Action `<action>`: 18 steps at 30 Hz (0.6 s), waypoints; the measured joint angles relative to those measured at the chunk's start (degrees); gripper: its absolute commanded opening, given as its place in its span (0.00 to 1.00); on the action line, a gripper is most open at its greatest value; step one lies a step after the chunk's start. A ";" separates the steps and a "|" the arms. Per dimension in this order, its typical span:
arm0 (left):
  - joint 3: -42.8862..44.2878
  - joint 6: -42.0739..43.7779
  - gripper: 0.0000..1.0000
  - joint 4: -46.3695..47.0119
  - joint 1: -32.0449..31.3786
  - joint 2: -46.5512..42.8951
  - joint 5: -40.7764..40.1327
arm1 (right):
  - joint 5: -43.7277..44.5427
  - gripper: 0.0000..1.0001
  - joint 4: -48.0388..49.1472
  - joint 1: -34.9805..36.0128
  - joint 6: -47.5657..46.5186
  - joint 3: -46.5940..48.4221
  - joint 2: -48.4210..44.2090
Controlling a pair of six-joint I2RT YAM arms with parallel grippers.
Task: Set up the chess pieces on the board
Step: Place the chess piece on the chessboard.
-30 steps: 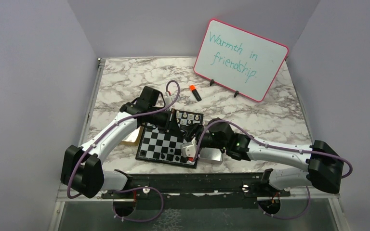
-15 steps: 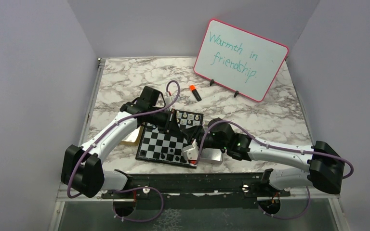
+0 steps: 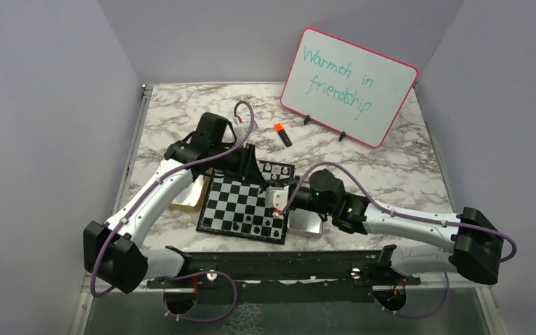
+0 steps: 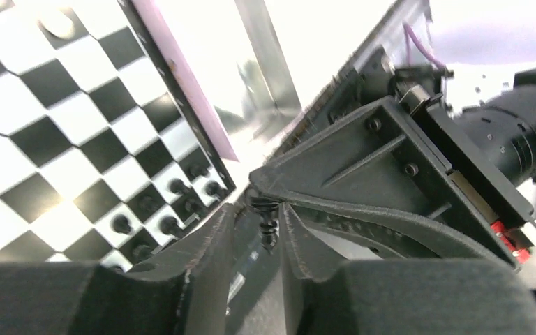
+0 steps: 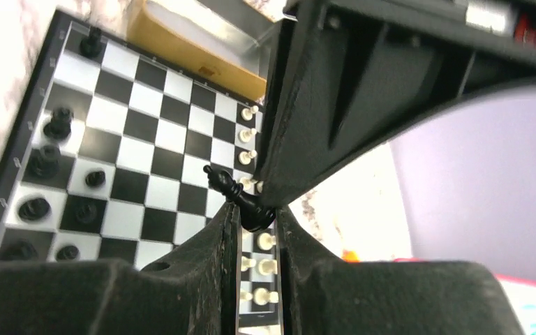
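Right tool [image 5: 256,225]: narrow, fingers pinched on the base of one black piece [image 5: 232,190], which tilts with its head toward the board. Left tool [image 4: 256,211]: also narrow, and the same black piece sits in its gap. The left wrist view does not make clear whether the left fingers [image 4: 218,234] press on it or only flank it. The two tools meet tip to tip above the right part of the board [image 3: 232,204], off its surface.

The board lies flat on the tabletop [image 3: 405,174], just ahead of the arm bases. Black pieces [image 5: 42,162] stand in the two rows at its near edge, some squares unfilled, and one black piece stands alone at a corner. White pieces [image 5: 249,134] line the far edge in a row, with more partly hidden behind the right tool's fingers.

A gold tray [image 3: 190,199] touches or nearly touches the board's left side, partly under the left arm. A silver tray [image 3: 306,225] sits at the board's right near corner, under the right arm. An orange-capped marker [image 3: 282,134] lies beyond the board. A pink-framed whiteboard [image 3: 349,87] stands at the far right.
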 measured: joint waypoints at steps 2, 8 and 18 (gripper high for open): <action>1.44 -0.79 0.38 0.55 0.11 -1.51 -3.48 | 2.71 0.04 1.88 0.04 8.20 0.04 -0.33; 3.15 -4.59 0.39 4.31 0.76 -7.76 -12.52 | 8.72 0.03 7.02 0.26 29.51 0.35 -0.44; 1.92 -9.27 0.40 10.97 0.79 -12.85 -15.61 | 15.13 0.03 12.83 0.28 57.94 1.22 0.52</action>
